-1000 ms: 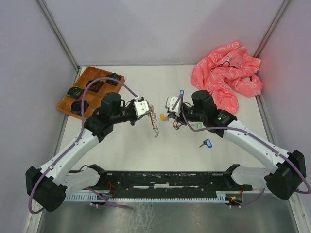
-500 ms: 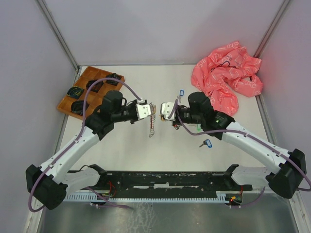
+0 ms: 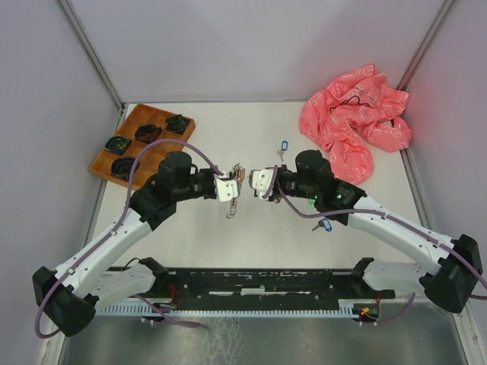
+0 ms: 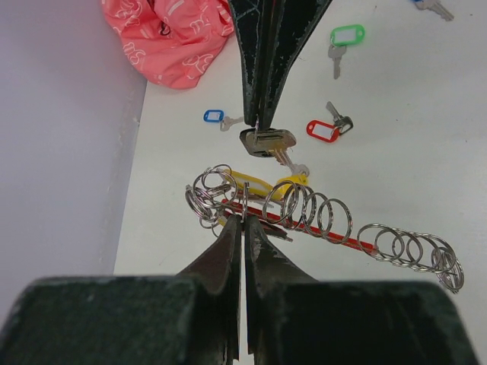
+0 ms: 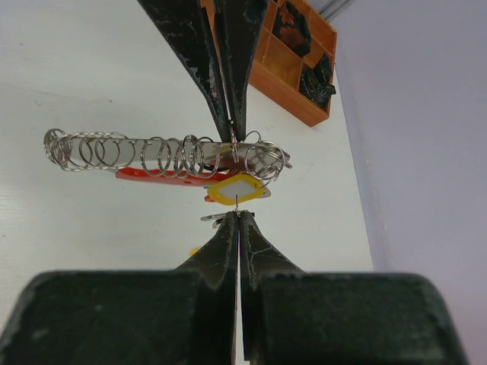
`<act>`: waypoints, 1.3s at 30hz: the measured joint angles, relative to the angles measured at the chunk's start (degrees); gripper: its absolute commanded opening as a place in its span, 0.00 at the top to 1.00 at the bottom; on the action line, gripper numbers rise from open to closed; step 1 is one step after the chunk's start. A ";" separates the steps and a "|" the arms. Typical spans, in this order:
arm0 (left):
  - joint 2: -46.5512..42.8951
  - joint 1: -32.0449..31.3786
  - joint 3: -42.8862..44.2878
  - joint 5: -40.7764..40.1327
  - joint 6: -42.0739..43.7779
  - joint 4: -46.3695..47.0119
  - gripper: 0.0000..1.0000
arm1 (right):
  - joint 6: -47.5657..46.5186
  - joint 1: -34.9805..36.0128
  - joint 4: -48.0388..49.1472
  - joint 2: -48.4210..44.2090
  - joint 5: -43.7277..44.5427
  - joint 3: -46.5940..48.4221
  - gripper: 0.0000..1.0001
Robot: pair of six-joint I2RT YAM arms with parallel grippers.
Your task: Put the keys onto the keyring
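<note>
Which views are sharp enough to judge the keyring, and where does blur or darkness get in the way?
Left wrist: the keyring and the held key are crisp, while the left end effector is a dark, blurred mass near the lens. Right wrist: rings equally sharp, the right end effector dark and soft. Top external: even light, faint shadows, but the keyring is too small for detail.

Overhead view looks down; both close wrist views seemingly face each other, sharing the keyring (image 5: 163, 174)
</note>
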 measured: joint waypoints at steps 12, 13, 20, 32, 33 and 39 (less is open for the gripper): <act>-0.37 -1.68 -1.38 -1.97 3.93 2.16 0.97 | -10.67 0.26 1.38 -1.51 -0.42 -3.17 0.99; -0.59 -1.92 -1.68 -2.32 4.39 2.45 0.97 | -11.50 0.28 1.40 -1.51 -0.59 -3.17 0.99; -2.14 -3.67 -4.00 -4.72 6.88 5.25 0.97 | -15.10 0.37 1.66 -1.51 -0.79 -3.17 0.99; -2.99 -5.03 -4.44 -6.10 8.57 7.80 0.97 | -17.46 1.84 5.42 -1.51 -0.87 -3.23 0.99; -2.99 -5.05 -4.44 -6.08 8.74 7.93 0.97 | -17.59 1.99 5.84 -1.53 -0.72 -3.30 0.99; -3.02 -5.05 -4.44 -6.23 8.92 8.04 0.97 | -18.08 2.58 6.62 -1.70 0.42 -3.74 0.99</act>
